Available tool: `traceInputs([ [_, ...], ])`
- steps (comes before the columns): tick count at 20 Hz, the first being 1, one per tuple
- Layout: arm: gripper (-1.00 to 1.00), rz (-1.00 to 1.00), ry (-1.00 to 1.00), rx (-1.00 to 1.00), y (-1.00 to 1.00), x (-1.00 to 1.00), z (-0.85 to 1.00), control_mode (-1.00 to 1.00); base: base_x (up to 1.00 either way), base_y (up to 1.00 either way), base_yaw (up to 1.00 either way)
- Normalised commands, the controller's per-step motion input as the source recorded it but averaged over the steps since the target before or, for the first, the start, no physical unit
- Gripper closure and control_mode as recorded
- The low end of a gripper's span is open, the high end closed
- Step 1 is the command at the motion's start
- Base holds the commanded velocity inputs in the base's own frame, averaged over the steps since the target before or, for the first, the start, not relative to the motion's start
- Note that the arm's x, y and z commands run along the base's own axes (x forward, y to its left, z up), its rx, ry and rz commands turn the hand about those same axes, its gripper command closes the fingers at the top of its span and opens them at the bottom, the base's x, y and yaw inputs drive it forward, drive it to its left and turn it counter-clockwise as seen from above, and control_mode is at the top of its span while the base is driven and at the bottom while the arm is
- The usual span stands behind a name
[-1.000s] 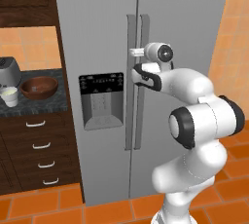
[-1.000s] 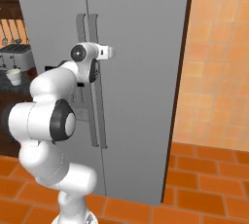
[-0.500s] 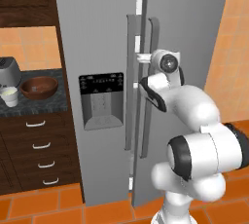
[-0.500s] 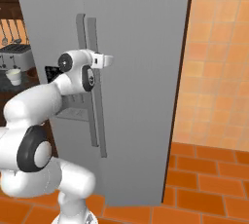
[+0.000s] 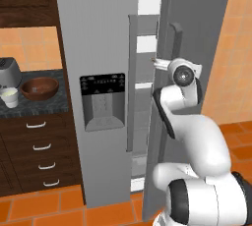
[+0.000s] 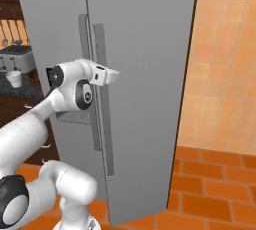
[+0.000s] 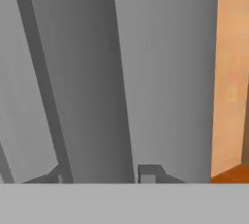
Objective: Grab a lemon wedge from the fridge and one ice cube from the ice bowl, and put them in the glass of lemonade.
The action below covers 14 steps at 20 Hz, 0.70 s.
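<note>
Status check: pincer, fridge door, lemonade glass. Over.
Pincer at right fridge door, grip state unclear. Door ajar, white shelves showing in the gap; lemon wedge not sighted. Glass beside ice bowl on counter.

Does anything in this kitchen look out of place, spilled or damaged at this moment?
Nothing looks spilled or damaged. The right door of the tall grey steel fridge stands partly open, showing white shelves inside. The reddish-brown wooden bowl and small whitish cup sit upright on the dark counter.

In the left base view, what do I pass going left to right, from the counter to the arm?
Glass of lemonade → ice bowl → black dispenser panel on the fridge → left door's handle → opened right door's handle → robot wrist.
</note>
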Motion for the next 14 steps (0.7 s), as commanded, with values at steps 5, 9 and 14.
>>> traceInputs([
  [5,1.00,-0.21,0.00,0.13,-0.78,-0.69,0.40,-1.00,0.00,0.00,0.00],
  [9,1.00,-0.23,0.00,0.13,-0.88,-0.61,0.41,-1.00,0.00,0.00,0.00],
  [14,1.00,-0.23,0.00,0.12,-0.83,-0.49,0.41,-1.00,0.00,0.00,0.00],
])
